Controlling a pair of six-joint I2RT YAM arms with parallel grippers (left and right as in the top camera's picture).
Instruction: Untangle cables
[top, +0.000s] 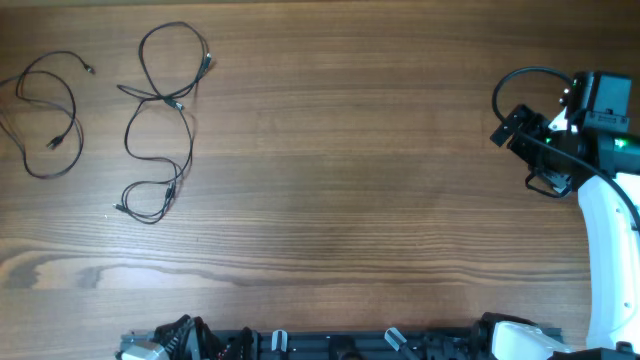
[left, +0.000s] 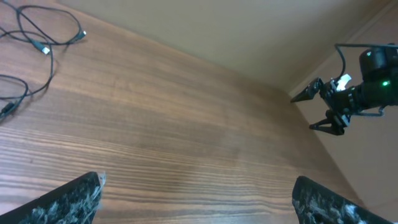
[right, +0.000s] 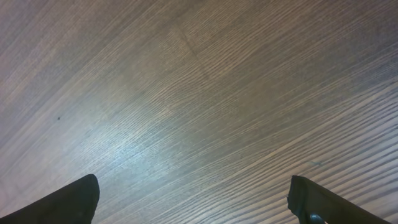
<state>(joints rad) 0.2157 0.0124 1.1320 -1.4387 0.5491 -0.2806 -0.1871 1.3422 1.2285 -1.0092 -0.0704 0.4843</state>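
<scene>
Right gripper (left: 303, 113) agape, far from cables (top: 160, 120)

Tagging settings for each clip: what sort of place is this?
Likely a robotics lab bench rather than a home: a bare wood-grain table, thin black cables laid out loose on it, and a white robot arm standing at its edge.

Right arm (top: 608, 240), at 3 o'clock in the overhead view: smooth white shell, ending in a black wrist block (top: 598, 100) bearing green lights (left: 386, 83), with a thin black cable (top: 527, 70) arching from it. Right fingers (left: 306, 93): black, tapered to points. Left fingers (left: 69, 200), at 7 and 5 o'clock in their wrist view: black, flecked with pale scuffs.
</scene>
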